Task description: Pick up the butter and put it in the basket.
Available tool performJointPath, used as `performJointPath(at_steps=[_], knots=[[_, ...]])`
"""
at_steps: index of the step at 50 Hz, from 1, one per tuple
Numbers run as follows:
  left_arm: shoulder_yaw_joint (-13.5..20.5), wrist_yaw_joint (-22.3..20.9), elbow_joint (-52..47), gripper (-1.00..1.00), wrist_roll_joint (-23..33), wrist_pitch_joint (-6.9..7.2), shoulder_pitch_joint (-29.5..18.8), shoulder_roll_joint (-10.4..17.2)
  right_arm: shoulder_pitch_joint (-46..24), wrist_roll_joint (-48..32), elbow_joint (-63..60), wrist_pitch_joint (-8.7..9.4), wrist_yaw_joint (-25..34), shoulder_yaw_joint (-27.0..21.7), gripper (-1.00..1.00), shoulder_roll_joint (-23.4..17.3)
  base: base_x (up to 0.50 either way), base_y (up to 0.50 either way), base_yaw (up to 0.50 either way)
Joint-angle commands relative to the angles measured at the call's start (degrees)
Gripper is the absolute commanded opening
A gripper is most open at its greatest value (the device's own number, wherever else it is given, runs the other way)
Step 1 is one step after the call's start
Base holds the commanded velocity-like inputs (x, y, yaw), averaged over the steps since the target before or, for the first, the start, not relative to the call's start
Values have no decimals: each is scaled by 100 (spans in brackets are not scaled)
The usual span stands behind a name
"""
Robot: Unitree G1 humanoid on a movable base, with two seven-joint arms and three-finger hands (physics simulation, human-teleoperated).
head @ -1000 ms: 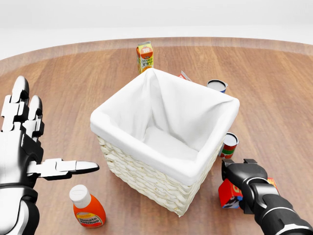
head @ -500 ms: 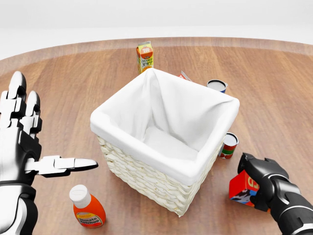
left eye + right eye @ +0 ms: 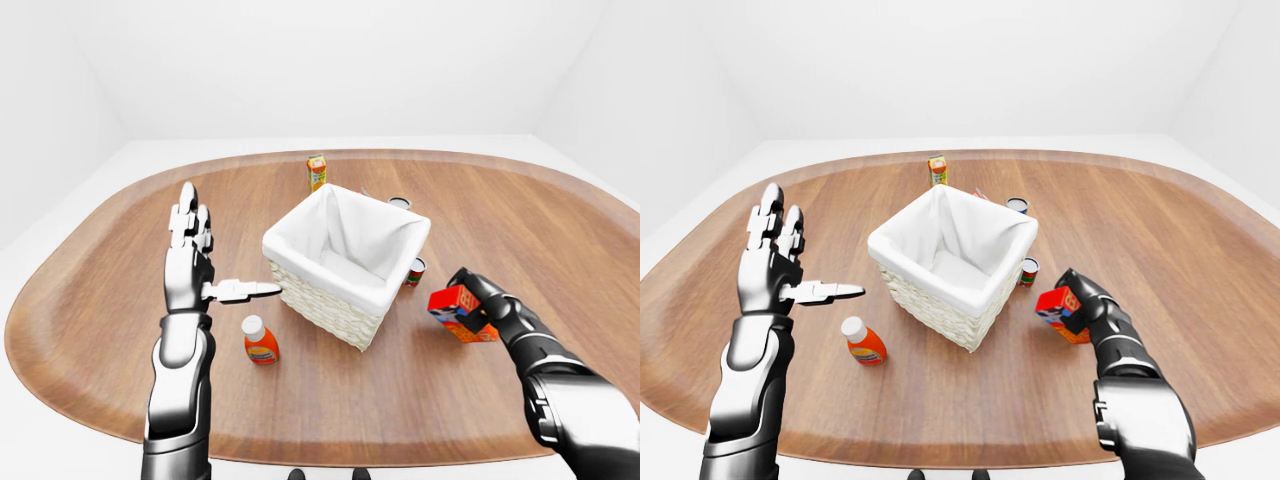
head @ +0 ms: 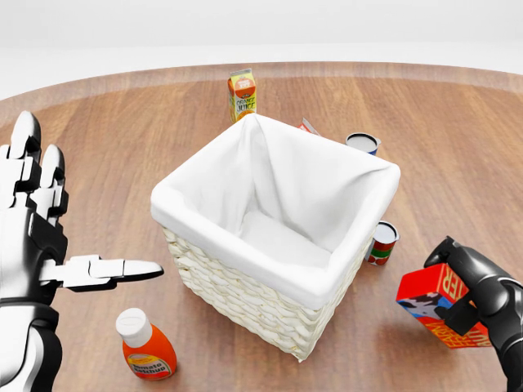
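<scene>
Butter (image 4: 435,305) clamped in my right hand (image 4: 482,298), just right of the basket (image 4: 245,282); left hand (image 4: 37,237) fingers spread apart, holding nothing.

Wooden table (image 3: 120,300) bears basket (image 4: 245,282), bottle (image 4: 147,347), cans (image 4: 382,242).

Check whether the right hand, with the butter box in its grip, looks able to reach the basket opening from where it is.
Probably yes. The right hand holds the butter box lifted off the table, just right of the basket in the head view. Only a small can stands near that side, lower than the rim, and the white-lined opening is unobstructed.
</scene>
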Motion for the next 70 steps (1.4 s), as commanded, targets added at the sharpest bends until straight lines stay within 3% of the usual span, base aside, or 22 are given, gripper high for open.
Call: performJointPath(at_steps=[1,19,41,59,70], knots=[[-5,11,-36,100,5,0,-33,8,-249,773,-252,0,198,-281,-100,-287,0,0,0],[-6,19,-119,100,9,0,-2,-7,-841,1640,-618,0,471,-508,-100,-622,0,0,0],[26,10,-140,100,-12,0,-89,29,-1812,2115,-1160,0,599,-569,-100,-692,0,0,0],[15,13,-193,100,7,0,-60,23,-2468,2441,-1631,0,655,-519,-100,-288,0,0,0],[23,11,-176,100,7,0,-57,21,-2439,2777,-1903,0,706,-493,-100,68,0,0,0]])
